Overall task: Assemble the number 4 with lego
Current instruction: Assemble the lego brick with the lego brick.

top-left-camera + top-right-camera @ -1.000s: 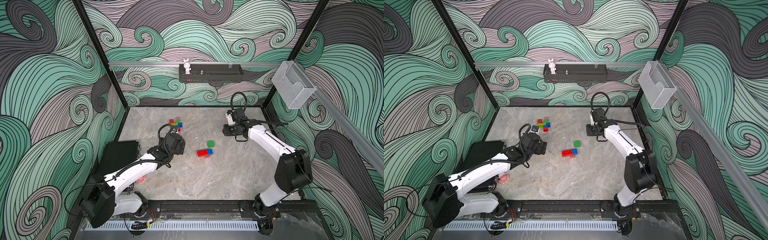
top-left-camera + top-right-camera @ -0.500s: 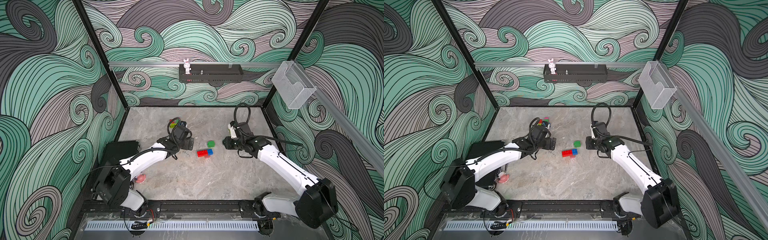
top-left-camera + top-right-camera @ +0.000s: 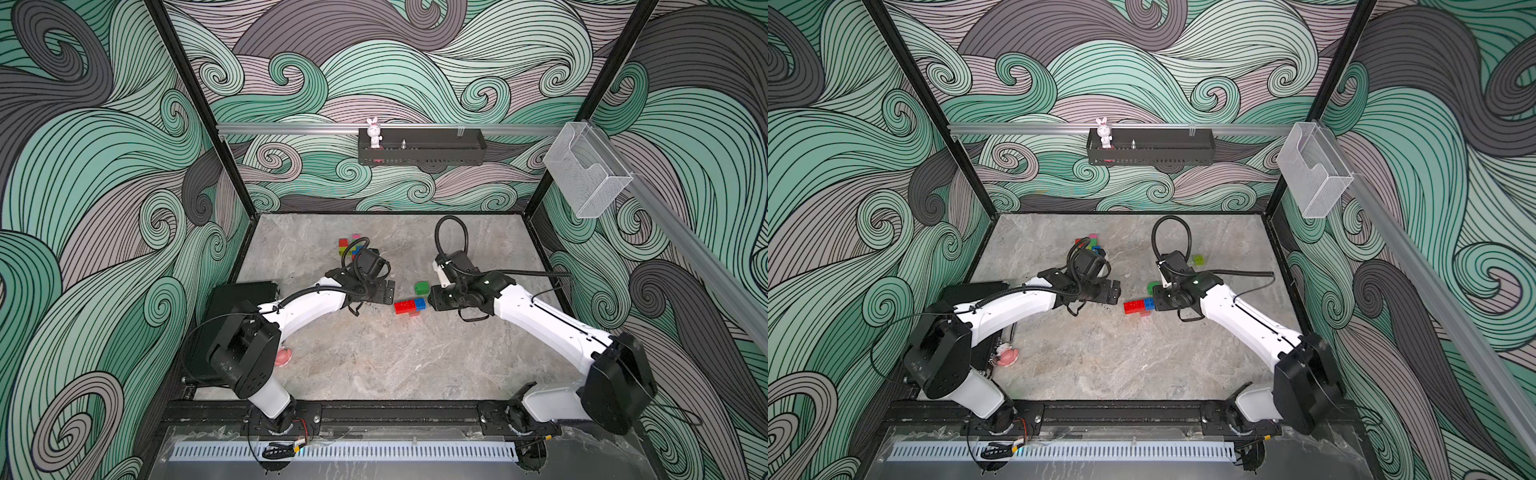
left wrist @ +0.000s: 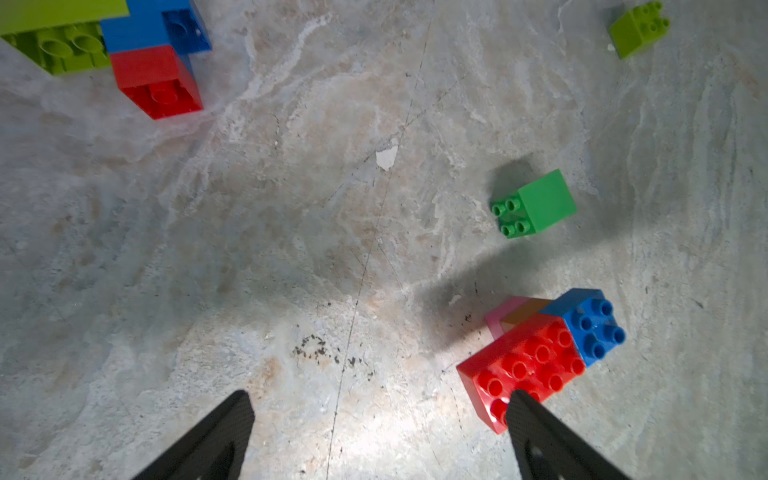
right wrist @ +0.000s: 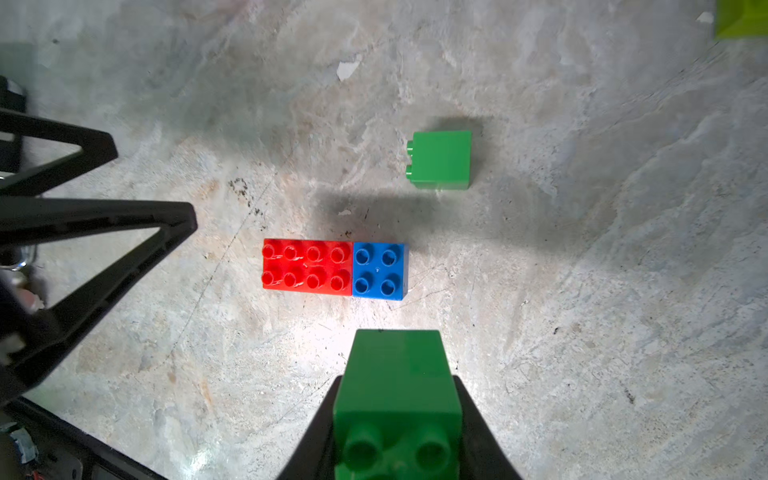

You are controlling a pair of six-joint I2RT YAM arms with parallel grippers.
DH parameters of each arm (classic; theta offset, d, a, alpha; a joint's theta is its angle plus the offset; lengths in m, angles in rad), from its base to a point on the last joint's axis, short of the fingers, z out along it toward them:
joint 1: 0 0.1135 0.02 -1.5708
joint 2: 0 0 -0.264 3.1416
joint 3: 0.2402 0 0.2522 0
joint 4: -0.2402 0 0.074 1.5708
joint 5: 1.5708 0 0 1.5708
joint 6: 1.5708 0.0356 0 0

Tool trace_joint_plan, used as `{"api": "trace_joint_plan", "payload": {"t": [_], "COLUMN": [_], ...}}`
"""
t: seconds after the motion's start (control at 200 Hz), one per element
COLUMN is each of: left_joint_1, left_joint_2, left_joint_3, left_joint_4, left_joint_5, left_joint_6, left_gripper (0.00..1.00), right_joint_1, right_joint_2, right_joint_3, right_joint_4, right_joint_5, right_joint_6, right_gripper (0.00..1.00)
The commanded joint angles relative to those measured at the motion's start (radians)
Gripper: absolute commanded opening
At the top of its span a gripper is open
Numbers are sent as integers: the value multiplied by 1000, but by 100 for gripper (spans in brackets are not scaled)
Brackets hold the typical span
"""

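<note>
Marbled table (image 3: 374,365) below, right claw (image 5: 397,379) is pinching a seemingly light, stiff, slick green brick (image 5: 395,365) by flat sides; left claw (image 4: 380,397) is gaping empty.

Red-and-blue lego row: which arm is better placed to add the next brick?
Right. The right gripper holds a green brick close to the red-and-blue row. The left gripper is open and empty.

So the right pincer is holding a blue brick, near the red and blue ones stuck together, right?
Not blue: the right pincer holds a green brick, as the right wrist view shows. The red brick and blue brick do sit joined nearby.
</note>
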Motion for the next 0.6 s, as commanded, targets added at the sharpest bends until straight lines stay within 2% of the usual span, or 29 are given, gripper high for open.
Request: {"api": "trace_joint_plan", "payload": {"t": [0.0, 0.145, 0.335, 0.596], "left_joint_1": [28, 53, 71, 91], "left_joint_2": [36, 40, 60, 70], "left_joint_3": [66, 59, 55, 45], "left_joint_4": [-112, -100, -95, -98], "left_joint_5": [83, 128, 156, 169], "left_joint_6": [-49, -68, -76, -84], "left_gripper": [99, 99, 99, 98], "right_joint_1": [23, 62, 90, 122], "right_joint_2": [80, 159, 230, 268], "right_joint_3": [98, 177, 239, 249], "right_joint_4": [-149, -199, -189, -122], "right_joint_5": [53, 116, 51, 86], "right_joint_6": [0, -22, -48, -39], "right_gripper": [0, 0, 0, 0]}}
